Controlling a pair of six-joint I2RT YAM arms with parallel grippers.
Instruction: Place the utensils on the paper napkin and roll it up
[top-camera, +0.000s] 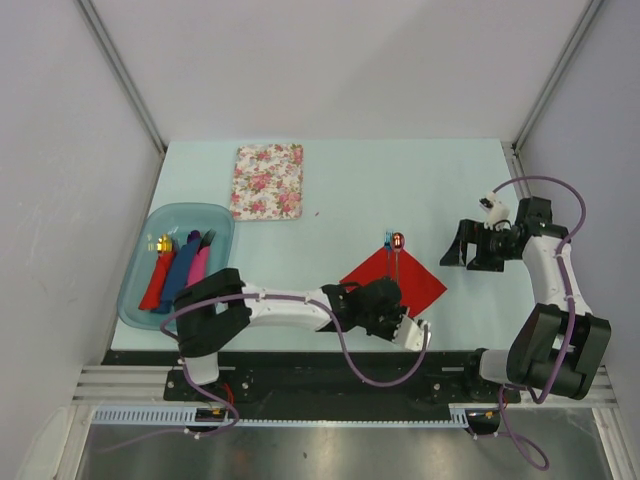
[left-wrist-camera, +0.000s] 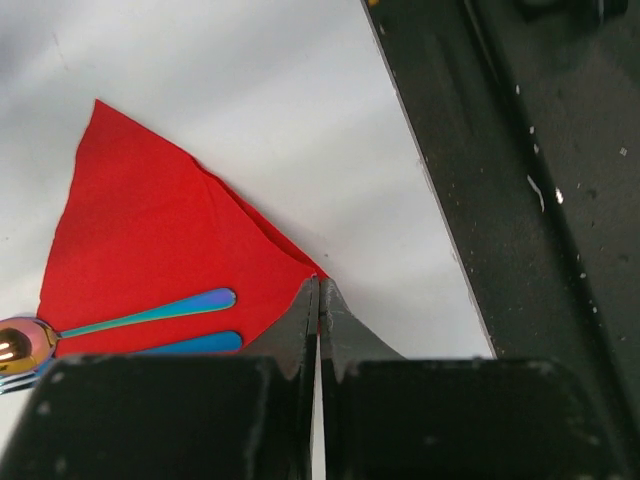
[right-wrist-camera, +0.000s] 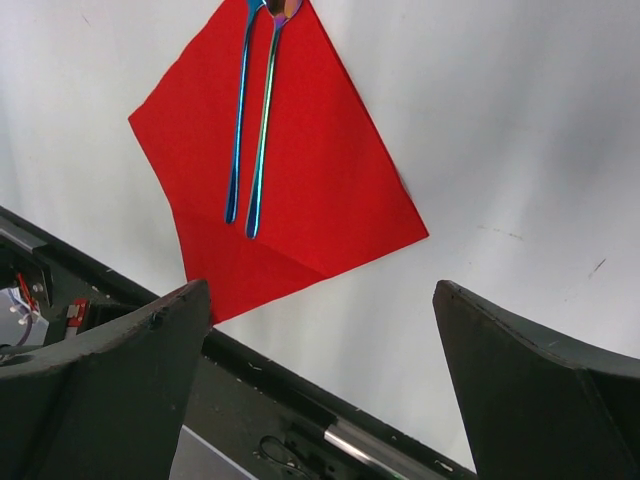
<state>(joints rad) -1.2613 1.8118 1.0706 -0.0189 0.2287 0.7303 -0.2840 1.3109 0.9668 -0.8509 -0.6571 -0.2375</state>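
We are looking at a square red paper napkin (top-camera: 420, 282) lying as a diamond on the pale table (top-camera: 330, 190), close to its near edge. The metallic blue fork (right-wrist-camera: 240, 110) and the thin-handled spoon (right-wrist-camera: 265, 120) with its red-gold bowl are lying side by side along the napkin, their heads poking past its far corner. The left gripper (left-wrist-camera: 319, 285) is sitting at the napkin's near corner with its fingers pressed together, seemingly pinching that corner, though the paper between the tips is hard to make out. The right gripper (right-wrist-camera: 320, 295) is hovering to the right of the napkin, apart from it, with its jaws spread wide and holding nothing.
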